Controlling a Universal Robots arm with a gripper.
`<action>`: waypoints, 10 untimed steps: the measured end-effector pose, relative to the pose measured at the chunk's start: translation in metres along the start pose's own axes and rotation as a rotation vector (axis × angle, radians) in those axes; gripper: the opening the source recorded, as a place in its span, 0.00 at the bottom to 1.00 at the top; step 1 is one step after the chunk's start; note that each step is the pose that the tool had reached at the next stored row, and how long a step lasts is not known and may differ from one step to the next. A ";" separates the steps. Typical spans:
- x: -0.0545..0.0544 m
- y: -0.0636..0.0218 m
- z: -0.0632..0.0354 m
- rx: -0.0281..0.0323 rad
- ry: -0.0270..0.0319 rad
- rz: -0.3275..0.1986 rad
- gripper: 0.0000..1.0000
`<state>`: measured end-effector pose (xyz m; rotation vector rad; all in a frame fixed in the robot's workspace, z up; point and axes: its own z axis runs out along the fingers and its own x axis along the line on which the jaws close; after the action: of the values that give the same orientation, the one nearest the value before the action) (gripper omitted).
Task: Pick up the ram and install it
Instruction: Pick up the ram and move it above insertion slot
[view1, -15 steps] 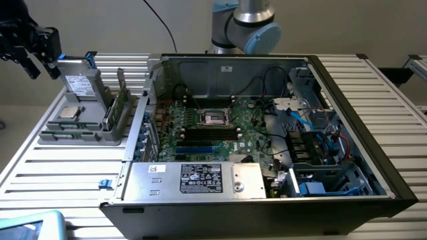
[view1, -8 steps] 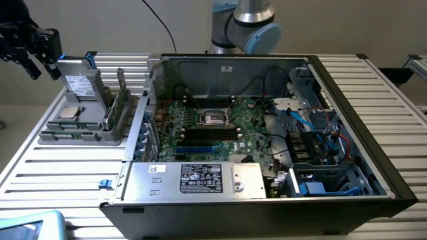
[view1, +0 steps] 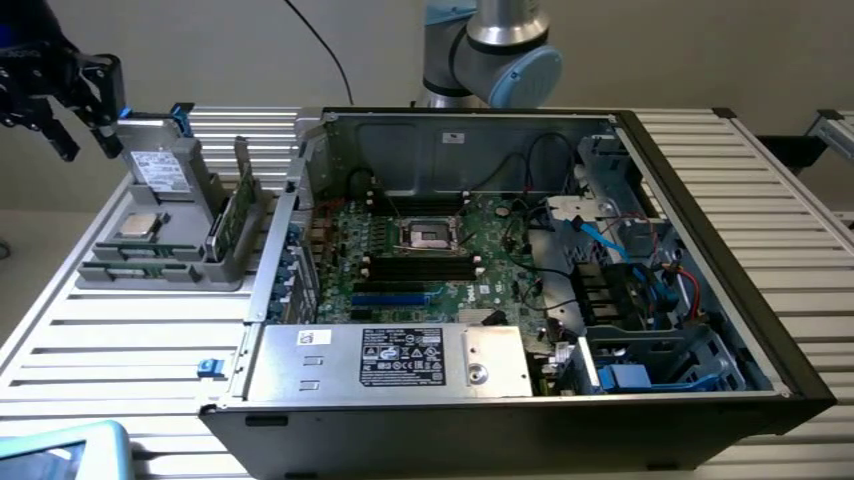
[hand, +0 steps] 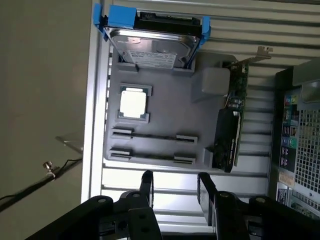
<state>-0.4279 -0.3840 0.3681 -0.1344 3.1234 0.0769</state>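
My black gripper (view1: 83, 138) hangs open and empty above the exterior view's far left, over the grey parts holder (view1: 160, 262). In the wrist view, the gripper (hand: 175, 189) is over the slatted table just off the holder's (hand: 165, 107) edge, beside its two long slots. A thin dark strip on edge in the nearer slot looks like the ram (hand: 154, 158). The other slot (hand: 154, 135) shows a similar line, and I cannot tell them apart. The open computer case (view1: 534, 270) lies to the exterior view's right, with dark memory slots (view1: 416, 266) on its motherboard.
The holder also carries a grey drive with blue tabs (hand: 152, 42), a square silver processor (hand: 133, 103) and an upright green expansion card (hand: 232, 117). The case's power supply (view1: 394, 360) and cables (view1: 627, 270) crowd its near and right side. A thin cable (hand: 35, 182) lies beyond the table edge.
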 end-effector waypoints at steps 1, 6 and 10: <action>0.000 0.0000 0.0002 -0.0003 0.0008 -0.018 0.49; 0.000 -0.0001 0.0012 -0.0018 0.0053 -0.109 0.49; 0.000 -0.0001 0.0021 -0.0030 0.0088 -0.181 0.49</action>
<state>-0.4279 -0.3840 0.3659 -0.4173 3.1028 0.0788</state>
